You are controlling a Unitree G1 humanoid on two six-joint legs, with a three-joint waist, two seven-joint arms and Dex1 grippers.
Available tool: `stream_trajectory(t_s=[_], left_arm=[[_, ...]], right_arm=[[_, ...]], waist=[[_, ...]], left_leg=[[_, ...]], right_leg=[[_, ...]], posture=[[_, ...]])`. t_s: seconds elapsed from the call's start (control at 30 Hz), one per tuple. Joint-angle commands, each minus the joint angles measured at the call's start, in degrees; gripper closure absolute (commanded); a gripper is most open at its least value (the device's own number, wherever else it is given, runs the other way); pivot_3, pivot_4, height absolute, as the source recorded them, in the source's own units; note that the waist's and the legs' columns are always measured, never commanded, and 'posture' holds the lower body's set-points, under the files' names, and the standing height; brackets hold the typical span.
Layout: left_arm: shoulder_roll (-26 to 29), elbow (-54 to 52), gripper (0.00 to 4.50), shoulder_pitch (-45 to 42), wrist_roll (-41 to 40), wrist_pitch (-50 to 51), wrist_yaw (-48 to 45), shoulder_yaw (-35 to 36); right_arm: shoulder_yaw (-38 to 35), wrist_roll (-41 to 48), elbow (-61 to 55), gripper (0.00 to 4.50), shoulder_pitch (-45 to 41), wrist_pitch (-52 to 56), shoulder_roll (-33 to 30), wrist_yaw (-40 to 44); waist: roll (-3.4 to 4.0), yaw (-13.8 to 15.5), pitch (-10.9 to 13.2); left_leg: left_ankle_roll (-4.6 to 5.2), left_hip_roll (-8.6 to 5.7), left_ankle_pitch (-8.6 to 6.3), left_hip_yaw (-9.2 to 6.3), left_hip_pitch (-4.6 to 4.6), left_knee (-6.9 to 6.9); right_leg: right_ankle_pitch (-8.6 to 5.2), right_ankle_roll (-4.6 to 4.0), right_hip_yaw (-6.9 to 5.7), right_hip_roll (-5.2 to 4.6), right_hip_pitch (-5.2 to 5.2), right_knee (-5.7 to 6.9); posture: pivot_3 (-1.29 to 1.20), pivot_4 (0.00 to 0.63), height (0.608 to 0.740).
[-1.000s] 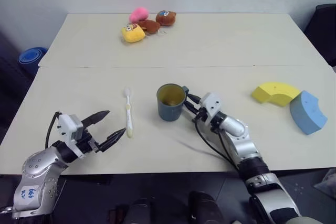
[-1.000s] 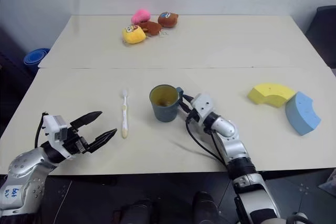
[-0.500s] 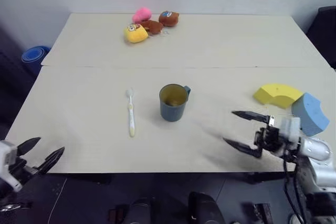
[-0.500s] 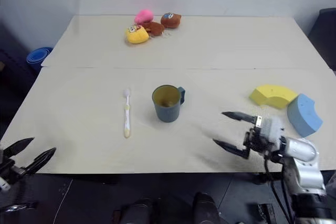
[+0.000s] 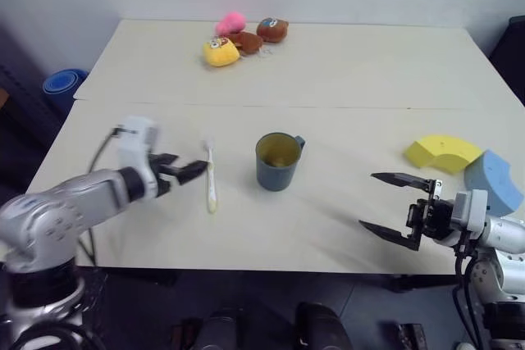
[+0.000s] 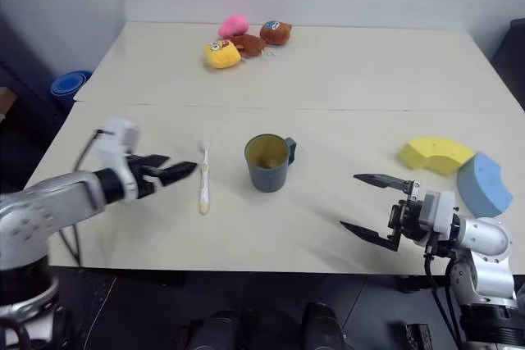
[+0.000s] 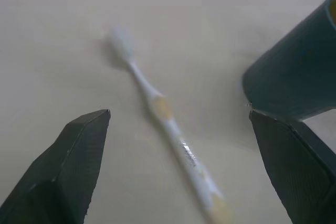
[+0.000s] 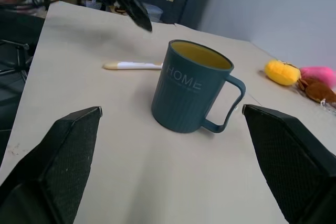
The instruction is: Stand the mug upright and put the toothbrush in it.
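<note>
— Pincers first: how do both stand?
— Right gripper (image 6: 371, 204) hangs over the near right part of the table, its two black fingers spread wide with nothing between them, pointing toward the mug. Left gripper (image 6: 168, 170) hovers just beside the toothbrush, on its left, fingers also parted wide and empty, as the left wrist view shows with the brush lying between the two tips.

— And the surface and room, biggest things down?
— Two pale beige tables (image 5: 344, 71) sit pushed together, a seam running across between them. Behind is a plain light wall; the floor at the left is dark, with a blue round object (image 5: 61, 85) on it beside the table.

— What lies on the tables?
— At the right edge, a light blue curved foam block (image 5: 495, 182) touches a yellow curved foam block (image 5: 441, 152). On the far table, a cluster of small plush toys (image 5: 243, 38): yellow, pink and brown, bunched together.

— The task's things?
— The mug (image 5: 278, 161) stands upright near the middle of the near table, mouth up, yellow inside, handle turned to the right and slightly away; the word HOME shows on its side in the right wrist view. The toothbrush (image 5: 211, 176) lies flat on the table just left of the mug, apart from it, bristle head toward the far side.
</note>
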Motion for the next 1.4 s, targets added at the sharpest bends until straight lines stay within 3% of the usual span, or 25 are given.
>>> stream_trajectory(t_s=[0.03,0.2,0.23,0.47,0.57,0.6,0.63,0.77,0.93,1.1,1.27,1.4], left_arm=[[-1.9,3.8,0.0,-4.1,6.4,2.4,3.7,-4.6],[-4.1,9.3,0.0,-6.7,12.3,-0.8,-0.2,-14.9],[-4.2,10.0,0.19,-6.9,13.0,-1.3,-1.0,-15.8],[-2.7,14.4,1.93,-7.8,18.7,-6.8,-7.2,-19.8],[-2.8,16.1,2.85,-8.2,19.9,-7.9,-8.8,-18.0],[-2.6,16.9,2.96,-8.3,20.2,-8.3,-9.3,-17.1],[-2.4,17.6,3.39,-8.5,20.6,-8.8,-9.8,-16.2],[-0.5,19.5,4.23,-9.2,21.1,-12.1,-13.7,-13.4],[-2.0,22.4,4.34,-11.7,18.3,-31.2,-25.2,-4.8],[-8.8,20.1,4.34,-15.8,11.3,-47.0,-35.7,1.8],[-18.4,21.9,4.34,-18.9,10.5,-55.0,-44.2,-4.7],[-24.2,27.1,4.34,-19.2,14.7,-63.2,-49.2,-9.6]], right_arm=[[-0.7,1.1,-3.9,0.03,1.6,-0.1,0.8,-0.5],[-1.6,2.0,-7.2,0.03,3.1,1.6,1.1,-2.7],[-1.7,2.2,-7.7,0.0,3.4,2.1,0.9,-2.7],[-2.5,2.3,-9.3,0.0,3.9,4.0,0.5,-4.1],[-2.4,1.7,-10.7,0.0,3.8,5.0,0.7,-5.6],[-2.4,1.4,-11.1,0.0,3.8,5.3,0.8,-6.2],[-2.4,1.3,-11.4,0.0,3.9,5.5,0.8,-6.7],[-2.5,0.8,-12.0,0.0,4.1,6.1,0.8,-7.9],[-2.9,-0.3,-11.9,0.0,4.8,5.7,0.9,-9.3],[-3.9,-1.2,-12.3,0.0,7.1,4.9,1.1,-10.6],[-5.0,-1.7,-14.2,0.0,9.1,4.5,1.8,-13.4],[-5.6,-2.4,-16.4,0.0,10.4,4.7,2.8,-16.6]], waist=[[-0.02,-0.4,0.0],[-0.02,-0.1,0.0],[-0.01,0.0,0.0],[0.02,1.3,0.0],[0.02,1.3,0.0],[0.02,1.3,0.0],[0.02,1.3,0.0],[0.01,1.1,0.0],[-0.07,1.2,0.1],[-0.09,1.3,0.1],[-0.1,1.5,0.1],[-0.1,1.3,0.1]], left_leg=[[-0.01,0.01,0.01,0.06,0.0,-0.01],[-0.07,0.05,0.03,0.13,-0.01,0.03],[-0.07,0.06,0.03,0.13,0.0,0.07],[-0.07,0.03,0.04,0.23,0.01,0.11],[-0.07,0.04,0.04,0.22,0.01,0.11],[-0.07,0.04,0.04,0.22,0.01,0.12],[-0.07,0.04,0.04,0.22,0.01,0.12],[-0.07,0.05,0.04,0.24,0.01,0.12],[-0.09,0.08,0.05,0.24,-0.17,0.14],[-0.08,0.05,0.05,0.13,-0.29,0.18],[-0.08,0.06,0.05,0.1,-0.4,0.28],[0.0,0.05,0.02,0.06,-0.69,0.69]], right_leg=[[0.0,0.0,0.0,0.03,0.0,-0.03],[0.0,0.0,0.07,0.08,0.02,-0.13],[0.0,0.0,0.07,0.08,0.05,-0.13],[0.0,0.0,0.1,0.07,0.11,-0.17],[0.0,0.0,0.09,0.07,0.12,-0.17],[0.0,0.0,0.09,0.07,0.12,-0.16],[0.0,0.0,0.09,0.07,0.12,-0.17],[0.0,0.0,0.07,0.07,0.1,-0.16],[0.0,0.0,0.02,0.09,-0.04,-0.18],[0.01,0.02,-0.09,0.08,-0.03,-0.23],[0.02,0.04,-0.2,0.07,-0.04,-0.25],[0.06,0.11,-0.31,0.07,-0.05,-0.28]], posture=[[0.0,0.15,0.74],[0.0,0.15,0.74],[0.0,0.15,0.74],[0.0,0.15,0.74],[0.0,0.15,0.74],[0.0,0.15,0.74],[0.0,0.15,0.74],[0.0,0.15,0.74],[0.0,0.15,0.74],[0.0,0.15,0.74],[0.0,0.15,0.74],[0.0,0.15,0.74]])
